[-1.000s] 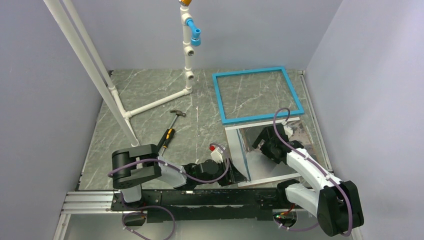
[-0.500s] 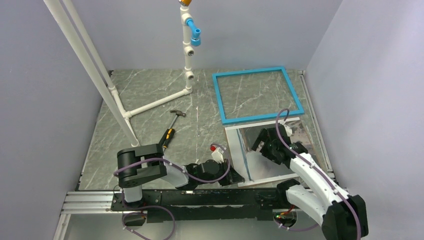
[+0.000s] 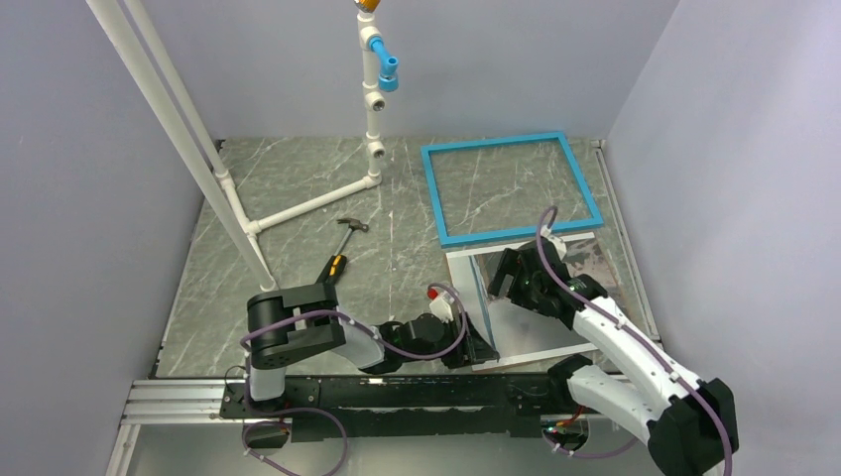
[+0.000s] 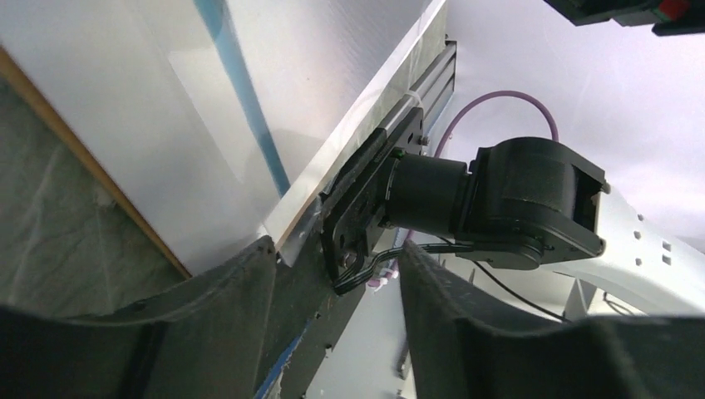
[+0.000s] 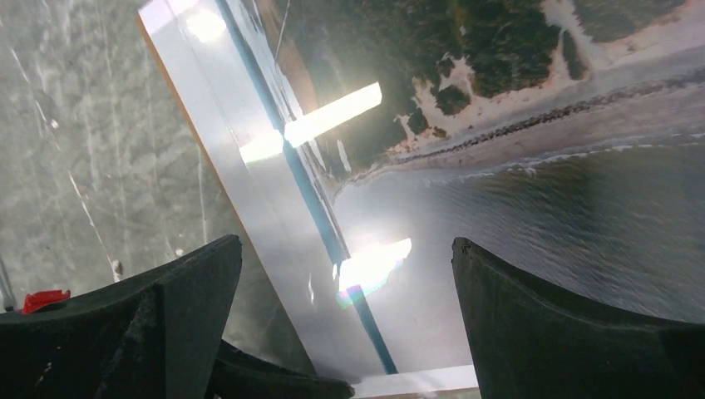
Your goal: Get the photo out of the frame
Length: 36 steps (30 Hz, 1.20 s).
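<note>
The frame [image 3: 516, 230] lies flat at the back right, turquoise, with the table showing through it. The photo [image 3: 531, 332] lies just in front of it, a glossy sheet with a white border. My right gripper [image 3: 508, 281] hovers open over the photo's left part; in the right wrist view [image 5: 345, 245] the photo [image 5: 515, 166] shows a dark shoreline and water between the fingers. My left gripper [image 3: 479, 352] lies low at the photo's near-left corner. In the left wrist view [image 4: 337, 249] it is open, with the photo [image 4: 208, 125] just beyond the left finger. A brown board edge [image 4: 93, 166] shows under the sheet.
A white pipe stand [image 3: 372, 99] with a blue fitting rises at the back centre, with its long diagonal pipe [image 3: 179, 129] on the left. A hammer [image 3: 342, 248] lies mid-table. The right wall [image 3: 714, 198] is close beside the photo. The arms' rail [image 3: 179, 402] runs along the near edge.
My right gripper has moved left and a little back over the photo. My left arm has slid slightly right, keeping its gripper at the photo's near-left corner.
</note>
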### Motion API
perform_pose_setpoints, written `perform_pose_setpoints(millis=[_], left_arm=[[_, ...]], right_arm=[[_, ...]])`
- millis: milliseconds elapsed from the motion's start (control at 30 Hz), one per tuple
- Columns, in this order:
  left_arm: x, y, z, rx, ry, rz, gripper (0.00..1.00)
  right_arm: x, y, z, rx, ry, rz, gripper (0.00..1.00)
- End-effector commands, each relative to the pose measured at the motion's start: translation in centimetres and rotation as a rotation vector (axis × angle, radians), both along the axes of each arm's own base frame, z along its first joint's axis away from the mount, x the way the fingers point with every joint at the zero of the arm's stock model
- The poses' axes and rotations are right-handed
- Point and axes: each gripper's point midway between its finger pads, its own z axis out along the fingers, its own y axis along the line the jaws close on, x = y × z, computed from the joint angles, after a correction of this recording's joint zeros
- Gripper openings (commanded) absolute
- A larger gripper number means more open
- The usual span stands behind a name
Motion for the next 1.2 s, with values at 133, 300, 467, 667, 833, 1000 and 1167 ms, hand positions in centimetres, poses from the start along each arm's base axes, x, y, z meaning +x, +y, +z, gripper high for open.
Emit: perform_pose_setpoints(millis=[133, 300, 467, 667, 833, 1000, 1167], left_arm=[[-0.6, 2.6, 1.3, 0.002, -0.032, -0.007, 0.73], [0.3, 4.8, 1.3, 0.09, -0.086, 0.048, 0.79], [0.2, 3.8, 1.7, 0.086, -0.072, 0.035, 0.8], [-0.6, 1.8, 0.5, 0.144, -0.01, 0.01, 0.8], [-0.8, 1.4, 0.2, 0.167, 0.015, 0.014, 0.79], [-1.0, 1.3, 0.1, 0.183, 0.025, 0.016, 0.79], [-1.0, 1.6, 0.0, 0.219, 0.017, 0.027, 0.79]], right_arm=[[0.4, 1.7, -1.8, -0.011, 0.03, 0.057, 0.98], [0.2, 1.6, -3.4, -0.02, 0.059, 0.037, 0.97], [-0.1, 1.1, -4.8, -0.047, 0.1, 0.009, 0.96], [-0.3, 0.8, -5.5, -0.056, 0.117, 0.0, 0.96], [-0.4, 0.9, -5.7, -0.054, 0.12, 0.001, 0.96], [-0.4, 0.9, -5.8, -0.055, 0.122, 0.002, 0.96], [-0.4, 0.9, -5.7, -0.055, 0.122, 0.002, 0.96]])
